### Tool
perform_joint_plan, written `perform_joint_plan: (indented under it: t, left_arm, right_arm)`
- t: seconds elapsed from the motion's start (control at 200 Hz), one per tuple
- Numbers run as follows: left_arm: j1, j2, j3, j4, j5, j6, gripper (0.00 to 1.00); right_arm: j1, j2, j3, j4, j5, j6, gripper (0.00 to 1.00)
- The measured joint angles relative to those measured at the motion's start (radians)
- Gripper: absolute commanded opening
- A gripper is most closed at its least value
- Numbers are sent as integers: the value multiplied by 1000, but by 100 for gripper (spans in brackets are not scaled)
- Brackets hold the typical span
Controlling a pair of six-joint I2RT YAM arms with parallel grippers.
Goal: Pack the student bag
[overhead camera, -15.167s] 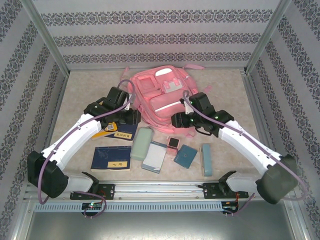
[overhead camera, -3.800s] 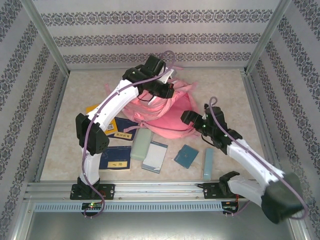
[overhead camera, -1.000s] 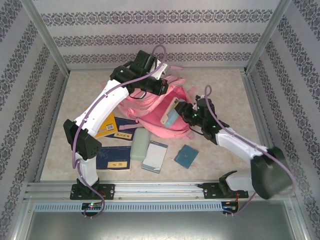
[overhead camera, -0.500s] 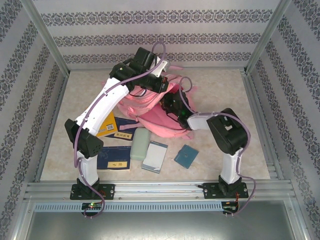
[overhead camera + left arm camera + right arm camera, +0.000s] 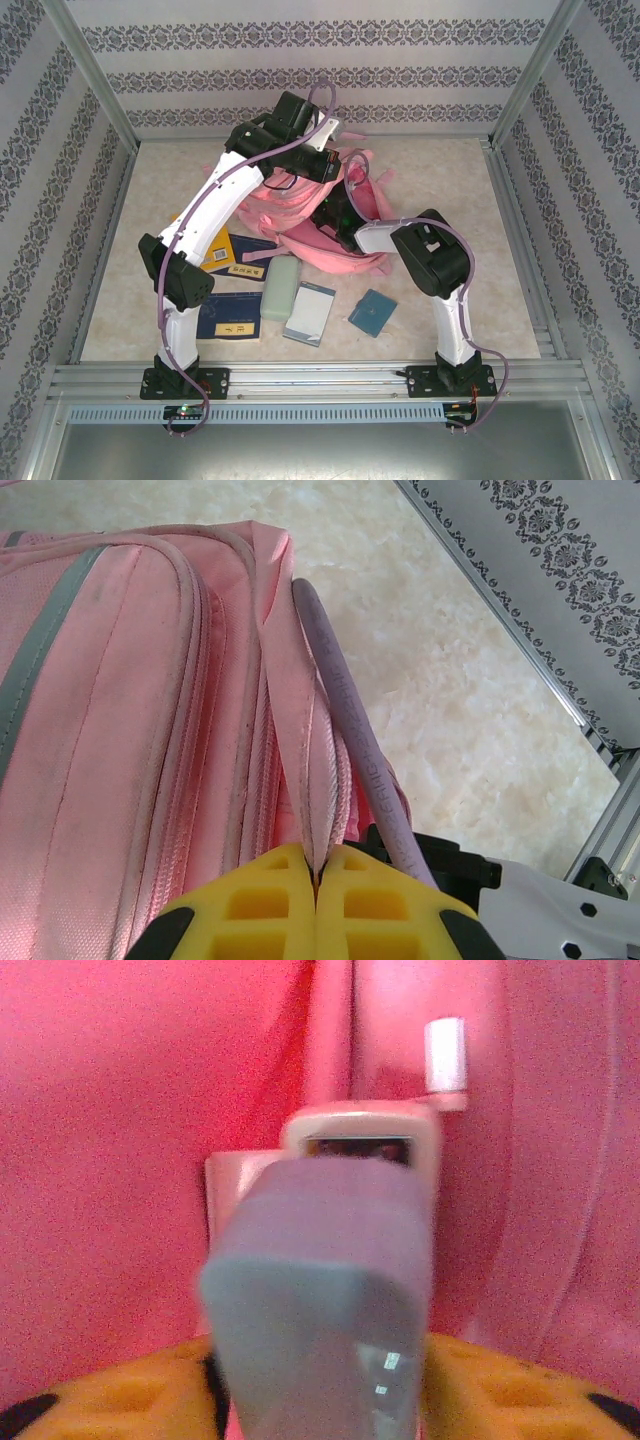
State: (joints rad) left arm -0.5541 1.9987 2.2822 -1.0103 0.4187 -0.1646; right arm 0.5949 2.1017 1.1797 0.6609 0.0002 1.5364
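The packing is under way, and most of it looks still to do. The left gripper [image 5: 316, 875] has its yellow fingers pressed together on a pink strap [image 5: 300, 730] of the student bag [image 5: 290, 225]. It appears to hold that edge up, with the body of the bag hanging below and to the left of the fingertips. A purple cable [image 5: 350, 710] runs just beside the strap on the right.

The right gripper [image 5: 320, 1360] is down inside the bag, with pink lining on every side of it. A grey-blue case [image 5: 320, 1260] lies between its fingers. The fingers stand apart at either side, but I cannot tell whether they press on the case or have let go of it. Just beyond the case sits a small pink-framed item [image 5: 360, 1145] with a dark face, so at least one thing seems to be packed already.

The rest lies on the table, nearer the arm bases than either gripper:
- a yellow book [image 5: 213, 252]
- a dark blue book [image 5: 248, 268]
- a second dark blue book [image 5: 230, 318]
- a pale green case [image 5: 282, 288]
- a white and light blue notebook [image 5: 310, 310]
- a small teal booklet [image 5: 372, 312]

By my reckoning the case is about placed, and six items remain to be loaded.
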Motion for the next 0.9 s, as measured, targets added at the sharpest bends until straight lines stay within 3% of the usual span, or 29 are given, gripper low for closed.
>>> perform_joint_plan:
  t: [0.23, 0.694, 0.899]
  left_arm:
    - [0, 0, 0, 0, -1, 0, 0]
    - [4, 0, 0, -1, -1, 0, 0]
    - [13, -2, -7, 1, 0, 0, 0]
  right_arm:
    - [-17, -13, -10, -10, -30, -62, 66]
    - [-33, -103, -109, -9, -42, -105, 66]
    - [-53, -212, -138, -94, -54, -177, 66]
